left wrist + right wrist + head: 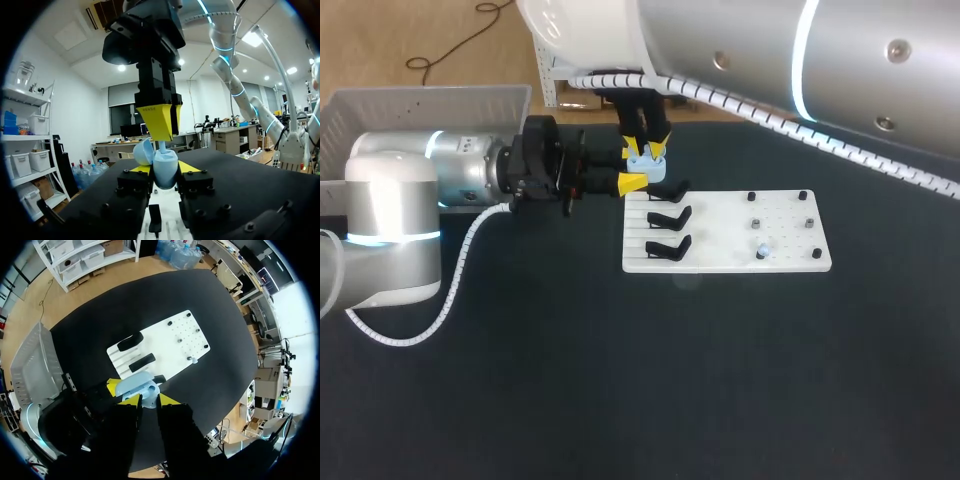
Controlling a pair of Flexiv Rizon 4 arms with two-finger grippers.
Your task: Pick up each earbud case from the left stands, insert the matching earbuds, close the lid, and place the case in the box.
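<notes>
**A:** How many things is the black table carrying?

**B:** It is carrying one flat white plastic board. On the board's left part three black stands are standing in a row. On its right part I am counting five small dark pegs and one pale little earbud near the front edge.

**A:** And the cases?

**B:** I am seeing only one rounded light blue earbud case. It is hanging in the air over the board's far left corner, close to the farthest stand. The left gripper is clenching it from both sides.

**A:** What is in the case?

**B:** Its lid is standing open. The right gripper is pinching a thin light blue earbud piece from above, and the lower end of this piece is touching the open case.

**A:** Any other container?

**B:** One white perforated plastic box is standing at the far left. The left arm is hiding most of its inside, so I cannot tell its contents.
</notes>
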